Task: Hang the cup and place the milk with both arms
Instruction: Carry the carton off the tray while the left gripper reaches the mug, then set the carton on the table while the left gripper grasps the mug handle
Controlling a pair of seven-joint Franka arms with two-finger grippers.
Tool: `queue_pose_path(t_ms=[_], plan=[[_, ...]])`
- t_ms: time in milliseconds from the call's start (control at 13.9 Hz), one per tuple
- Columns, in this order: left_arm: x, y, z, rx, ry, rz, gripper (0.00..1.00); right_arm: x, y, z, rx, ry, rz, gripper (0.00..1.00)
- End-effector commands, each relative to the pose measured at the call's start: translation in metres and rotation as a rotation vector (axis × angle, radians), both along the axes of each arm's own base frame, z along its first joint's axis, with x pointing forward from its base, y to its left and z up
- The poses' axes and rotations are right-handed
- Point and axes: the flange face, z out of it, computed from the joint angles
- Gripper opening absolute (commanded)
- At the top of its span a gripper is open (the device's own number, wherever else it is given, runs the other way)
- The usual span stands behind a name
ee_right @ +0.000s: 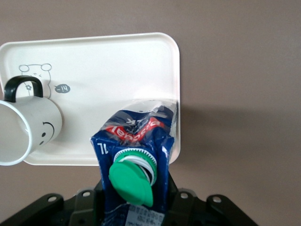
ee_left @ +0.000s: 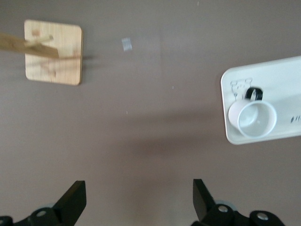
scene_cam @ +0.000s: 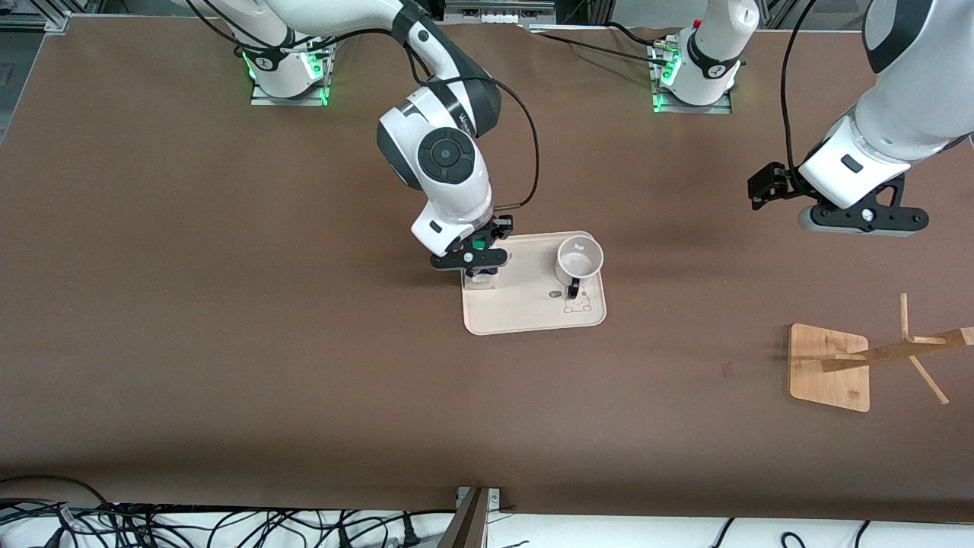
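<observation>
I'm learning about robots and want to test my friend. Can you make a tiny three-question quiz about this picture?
1. True or false: the cup stands on the tray.
2. The right gripper is shut on: A) the cup B) the milk C) the wooden rack.
3. Are the left gripper fingers open or shut?

Key: 1 true. 2 B. 3 open, over bare table between tray and rack.
</observation>
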Motion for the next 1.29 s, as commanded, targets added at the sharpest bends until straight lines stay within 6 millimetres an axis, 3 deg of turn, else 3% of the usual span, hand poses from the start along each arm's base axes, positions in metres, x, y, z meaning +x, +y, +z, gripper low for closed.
queue_pose_path(t_ms=[0, 72, 215, 287, 359, 502, 717, 789, 933, 1004, 1148, 1220], plan=[[0.002, -0.005, -0.007, -0.006, 0.062, -0.005, 1.00, 0.001, -0.009, 0.034, -0.006, 0.002, -0.008, 0.46], [0.000, -0.006, -0.013, -0.004, 0.080, -0.006, 1.00, 0.003, -0.016, 0.043, -0.013, 0.010, -0.013, 0.46], [0.010, -0.040, -0.040, -0.004, 0.105, -0.049, 1.00, 0.017, -0.047, 0.078, 0.018, -0.016, 0.020, 0.46], [0.019, -0.059, -0.055, -0.013, 0.078, -0.069, 1.00, 0.021, -0.072, 0.087, -0.006, 0.007, 0.033, 0.46], [0.031, -0.086, -0.068, -0.032, 0.006, -0.069, 1.00, 0.028, -0.095, 0.095, -0.028, 0.015, 0.027, 0.49], [0.048, -0.142, -0.119, -0.049, -0.069, 0.003, 1.00, 0.044, -0.155, 0.101, -0.052, 0.010, 0.053, 0.49], [0.047, -0.247, -0.190, -0.078, -0.155, 0.101, 1.00, 0.063, -0.246, 0.090, -0.069, 0.025, 0.088, 0.49], [0.039, -0.271, -0.211, -0.045, -0.164, 0.118, 1.00, 0.066, -0.281, 0.092, -0.020, 0.038, 0.078, 0.49], [0.022, -0.299, -0.225, 0.036, -0.215, 0.117, 1.00, 0.070, -0.354, 0.078, 0.026, 0.060, 0.111, 0.50], [0.018, -0.304, -0.225, 0.052, -0.230, 0.125, 1.00, 0.070, -0.379, 0.071, 0.025, 0.049, 0.120, 0.51], [0.010, -0.305, -0.227, 0.077, -0.211, 0.122, 1.00, 0.067, -0.417, 0.048, 0.015, 0.043, 0.132, 0.51], [0.004, -0.307, -0.236, 0.105, -0.183, 0.122, 1.00, 0.064, -0.427, 0.041, 0.016, 0.035, 0.131, 0.52]])
